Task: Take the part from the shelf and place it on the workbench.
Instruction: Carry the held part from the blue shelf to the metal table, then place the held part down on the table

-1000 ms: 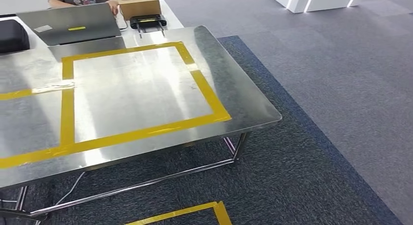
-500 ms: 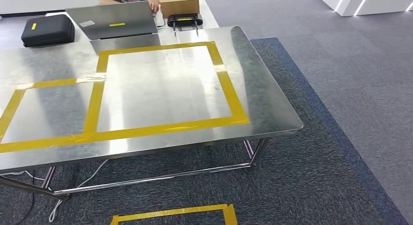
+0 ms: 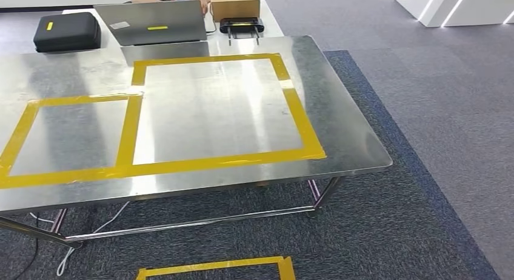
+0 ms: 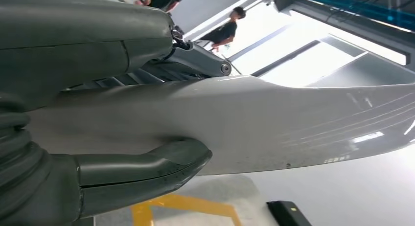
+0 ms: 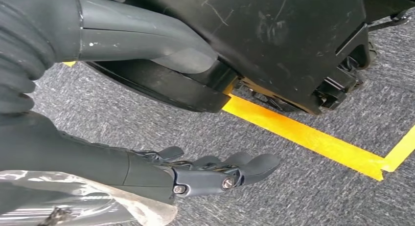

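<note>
Presently, left hand (image 4: 98,138) grips the pale grey part (image 4: 274,123) between thumb and fingers, right hand (image 5: 147,152) hangs empty with fingers apart above carpet (image 5: 303,196), and the workbench (image 3: 339,116) stands ahead, taped in yellow.

Steel workbench (image 3: 339,134), yellow tape squares (image 3: 212,165); laptop (image 3: 151,22) beyond.

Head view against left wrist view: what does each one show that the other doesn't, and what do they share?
Head view: a laptop beyond the far edge of the steel workbench. Left wrist view: the left hand gripping a pale curved part, thumb on one side, fingers on the other. Both: yellow tape on the workbench, a black case, and people in the background.
</note>
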Action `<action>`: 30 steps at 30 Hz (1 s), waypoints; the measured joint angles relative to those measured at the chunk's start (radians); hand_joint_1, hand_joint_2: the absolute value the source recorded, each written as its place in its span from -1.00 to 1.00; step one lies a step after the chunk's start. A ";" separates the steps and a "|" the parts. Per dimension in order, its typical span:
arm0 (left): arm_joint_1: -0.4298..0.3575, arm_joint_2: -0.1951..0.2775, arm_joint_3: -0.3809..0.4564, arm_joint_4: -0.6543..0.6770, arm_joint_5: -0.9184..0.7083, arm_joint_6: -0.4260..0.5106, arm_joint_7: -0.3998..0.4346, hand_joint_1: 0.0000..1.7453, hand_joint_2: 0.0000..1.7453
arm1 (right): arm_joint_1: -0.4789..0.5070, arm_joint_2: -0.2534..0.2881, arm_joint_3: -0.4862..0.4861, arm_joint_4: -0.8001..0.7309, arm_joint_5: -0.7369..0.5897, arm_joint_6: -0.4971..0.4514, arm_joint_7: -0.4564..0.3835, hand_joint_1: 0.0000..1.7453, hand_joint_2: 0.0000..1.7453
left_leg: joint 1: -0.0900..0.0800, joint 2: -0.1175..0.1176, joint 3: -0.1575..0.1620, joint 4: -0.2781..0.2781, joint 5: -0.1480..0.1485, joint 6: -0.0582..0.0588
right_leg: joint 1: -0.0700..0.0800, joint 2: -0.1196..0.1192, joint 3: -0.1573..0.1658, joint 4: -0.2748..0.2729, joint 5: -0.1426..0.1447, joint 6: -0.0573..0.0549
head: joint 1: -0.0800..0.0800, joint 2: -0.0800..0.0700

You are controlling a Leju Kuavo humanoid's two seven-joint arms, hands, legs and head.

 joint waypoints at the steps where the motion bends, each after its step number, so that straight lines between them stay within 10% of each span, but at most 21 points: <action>1: -0.010 0.013 0.008 0.011 0.006 -0.009 0.014 1.00 1.00 | -0.002 0.000 0.001 0.000 0.004 0.003 0.003 -1.00 1.00 | 0.000 0.000 0.000 0.000 0.000 0.001 | 0.000 0.000 0.000 -0.001 0.000 0.002 | 0.000 0.000; 20: -0.297 0.428 0.049 0.448 -0.237 -0.081 0.339 1.00 1.00 | -0.086 -0.053 0.067 0.005 0.112 0.171 0.048 -1.00 1.00 | 0.003 0.000 0.001 0.000 0.001 0.002 | 0.003 0.000 0.001 0.000 0.000 0.006 | -0.001 0.000; 30: -0.520 0.607 -0.100 0.738 -0.489 -0.181 0.480 1.00 1.00 | -0.113 -0.053 0.067 0.006 0.157 0.188 0.084 -1.00 1.00 | 0.003 0.000 0.001 0.000 0.002 0.002 | 0.003 -0.001 0.003 0.000 0.001 0.006 | 0.000 0.000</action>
